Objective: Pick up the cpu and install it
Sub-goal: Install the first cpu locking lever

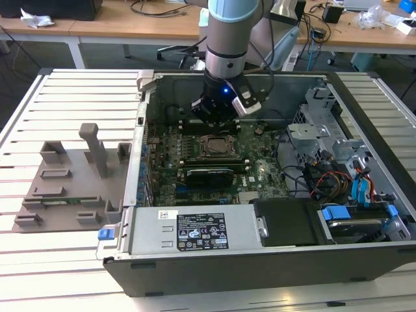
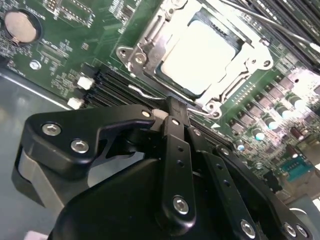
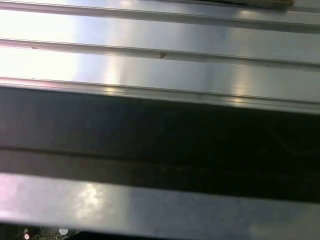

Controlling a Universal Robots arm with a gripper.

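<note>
The cpu [image 2: 200, 59] is lying flat in the metal-framed socket [image 2: 150, 47] on the green motherboard [image 2: 60, 50], its pale silver-white square top glaring under the light in the second wrist view. The hand [image 2: 172, 112] is hovering just beside the socket, its black fingers [image 2: 175, 145] pressed together and holding nothing. In the exterior view the hand [image 1: 218, 120] is hanging inside the open computer case [image 1: 260, 260] on the slatted desk [image 1: 71, 91].
</note>
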